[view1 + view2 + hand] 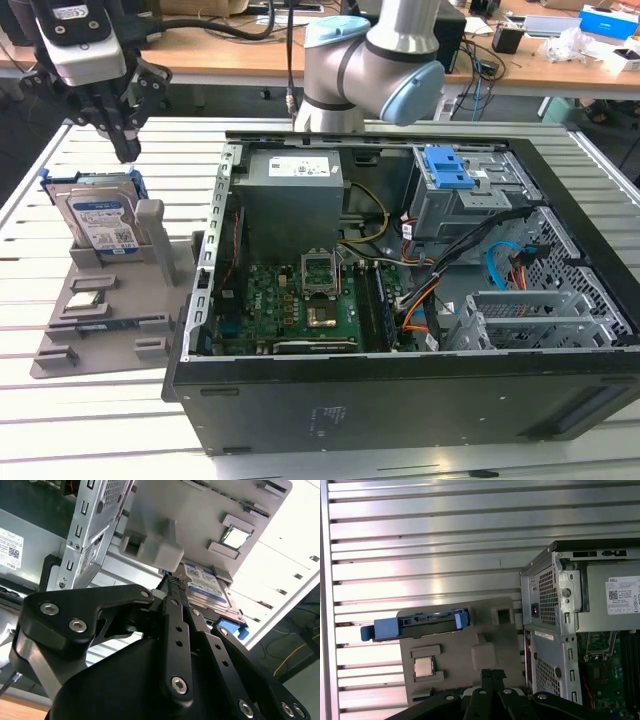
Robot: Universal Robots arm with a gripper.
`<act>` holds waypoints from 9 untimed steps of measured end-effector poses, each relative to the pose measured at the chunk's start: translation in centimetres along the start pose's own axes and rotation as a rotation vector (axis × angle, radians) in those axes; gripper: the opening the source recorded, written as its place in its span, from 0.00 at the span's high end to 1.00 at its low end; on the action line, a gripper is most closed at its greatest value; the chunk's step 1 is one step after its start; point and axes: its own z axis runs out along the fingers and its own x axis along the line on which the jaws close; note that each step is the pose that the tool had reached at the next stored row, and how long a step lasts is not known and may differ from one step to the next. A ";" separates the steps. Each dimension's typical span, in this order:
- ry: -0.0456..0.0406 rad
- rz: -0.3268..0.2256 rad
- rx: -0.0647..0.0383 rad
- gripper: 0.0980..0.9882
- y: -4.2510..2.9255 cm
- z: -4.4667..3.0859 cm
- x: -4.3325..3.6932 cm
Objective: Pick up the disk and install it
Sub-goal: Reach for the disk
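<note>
The tool (127, 152) hangs with its fingers pointing down. They are clenched tip to tip with nothing between them, as both wrist views show (177, 583) (492, 673). It is near the top edge of the disk (100, 218) and not touching it.

The disk stands on edge in a slot at the back of a grey plastic holder (110, 320). Its white-and-blue label faces the exterior view, and its blue frame runs along its sides. The first wrist view looks down on the disk's top edge (420, 622), and the second wrist view shows the labelled face (205, 585) past the fingertips.

A square silver chip (85, 297) lies flat in a recess of the same holder, in front of the disk. The holder rests on a slatted metal worktop (100, 430).

Just beside the holder, on the exterior view's right, an open black computer case (400, 410) lies on its side. Inside it are a grey power-supply box (295, 195), a green circuit board (290, 300), a blue latch on a metal cage (447, 168) and bundles of cables. The robot arm (370, 60) rises behind the case.
</note>
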 end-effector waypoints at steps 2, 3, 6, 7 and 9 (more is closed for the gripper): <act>0.0001 0.000 0.000 0.99 -0.03 -0.01 0.42; 0.0001 0.000 0.000 0.99 -0.05 -0.02 0.66; 0.0001 0.000 0.000 0.99 -0.09 -0.03 1.21; 0.0000 0.000 0.000 0.99 -0.11 -0.04 1.46; 0.0000 0.000 0.000 0.99 -0.13 -0.04 1.77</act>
